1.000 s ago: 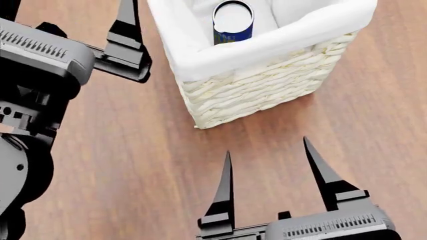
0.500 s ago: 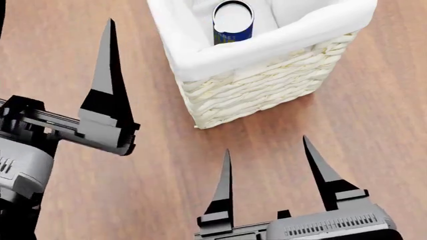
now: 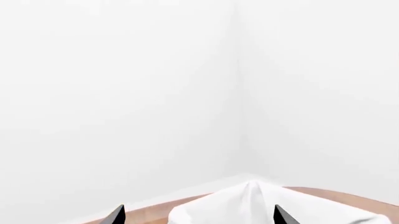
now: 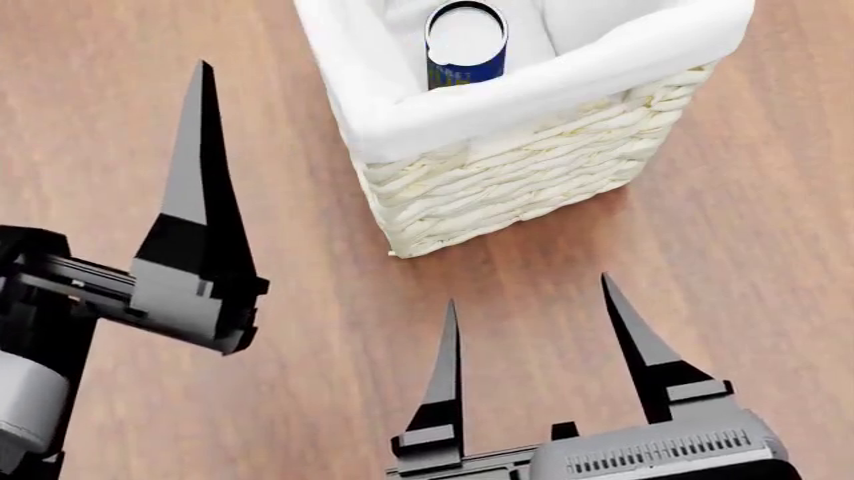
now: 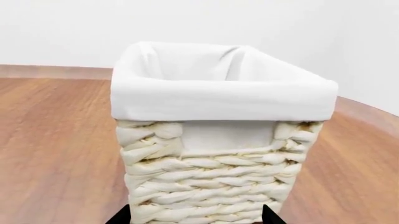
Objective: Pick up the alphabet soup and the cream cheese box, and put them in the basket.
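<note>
The cream wicker basket (image 4: 507, 190) with its white liner stands at the top centre of the head view. The alphabet soup (image 4: 466, 45), a blue-labelled can with a silver top, stands upright inside it. The cream cheese box is out of view. My right gripper (image 4: 529, 290) is open and empty, just short of the basket's near corner, and its wrist view faces the woven wall (image 5: 212, 163). My left gripper (image 3: 198, 215) is open with nothing held. Only one of its fingers (image 4: 200, 200) shows in the head view, left of the basket. The liner (image 3: 249, 205) shows low in the left wrist view.
Everything stands on a brown wooden surface (image 4: 334, 330). Plain white walls meeting in a corner (image 3: 237, 93) rise behind the basket in the left wrist view. A white wall (image 5: 62, 28) also backs the basket in the right wrist view.
My left gripper has come down from the head view's top left toward the near side, and its body has dropped low at the left edge. The right gripper has barely moved.
</note>
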`<state>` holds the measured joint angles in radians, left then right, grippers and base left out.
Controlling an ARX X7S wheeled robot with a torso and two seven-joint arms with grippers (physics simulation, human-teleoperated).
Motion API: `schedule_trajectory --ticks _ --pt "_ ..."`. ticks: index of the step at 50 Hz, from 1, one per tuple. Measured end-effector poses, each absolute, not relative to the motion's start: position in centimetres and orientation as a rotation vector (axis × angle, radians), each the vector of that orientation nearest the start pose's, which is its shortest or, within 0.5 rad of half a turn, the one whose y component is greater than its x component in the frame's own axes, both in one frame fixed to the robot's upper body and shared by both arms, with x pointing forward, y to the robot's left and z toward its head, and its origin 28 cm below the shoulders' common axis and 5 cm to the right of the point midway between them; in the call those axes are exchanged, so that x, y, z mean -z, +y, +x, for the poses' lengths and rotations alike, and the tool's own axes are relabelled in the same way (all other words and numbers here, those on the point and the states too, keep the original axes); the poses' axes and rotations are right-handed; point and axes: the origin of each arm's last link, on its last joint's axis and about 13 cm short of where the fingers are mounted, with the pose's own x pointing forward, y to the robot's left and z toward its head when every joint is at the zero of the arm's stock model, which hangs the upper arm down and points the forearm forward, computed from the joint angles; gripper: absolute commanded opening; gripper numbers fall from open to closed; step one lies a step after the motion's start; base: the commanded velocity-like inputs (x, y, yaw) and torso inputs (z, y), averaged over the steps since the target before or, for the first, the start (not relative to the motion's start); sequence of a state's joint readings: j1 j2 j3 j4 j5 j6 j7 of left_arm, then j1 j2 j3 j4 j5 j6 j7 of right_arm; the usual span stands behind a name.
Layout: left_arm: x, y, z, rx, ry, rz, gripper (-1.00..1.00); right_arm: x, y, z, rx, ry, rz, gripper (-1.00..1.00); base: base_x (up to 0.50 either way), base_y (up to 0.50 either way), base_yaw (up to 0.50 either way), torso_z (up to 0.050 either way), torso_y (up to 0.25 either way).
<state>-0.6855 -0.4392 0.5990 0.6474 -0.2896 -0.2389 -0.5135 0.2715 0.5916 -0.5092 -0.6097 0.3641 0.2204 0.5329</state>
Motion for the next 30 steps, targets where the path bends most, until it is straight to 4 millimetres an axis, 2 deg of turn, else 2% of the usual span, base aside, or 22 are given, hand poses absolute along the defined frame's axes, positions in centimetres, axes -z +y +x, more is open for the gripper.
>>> schedule_trajectory --ticks 17,30 --pt "-23.54 16.22 23.27 0.242 -0.839 0.078 1.00 -14.60 -9.30 20.73 -0.154 -0.397 -0.127 1.00 0.00 0.00 0.00 0.000 0.000" --pt "-23.54 16.26 22.86 0.246 -0.843 0.072 1.00 -15.44 -9.29 20.16 -0.151 -0.431 -0.124 1.00 0.00 0.00 0.00 0.000 0.000"
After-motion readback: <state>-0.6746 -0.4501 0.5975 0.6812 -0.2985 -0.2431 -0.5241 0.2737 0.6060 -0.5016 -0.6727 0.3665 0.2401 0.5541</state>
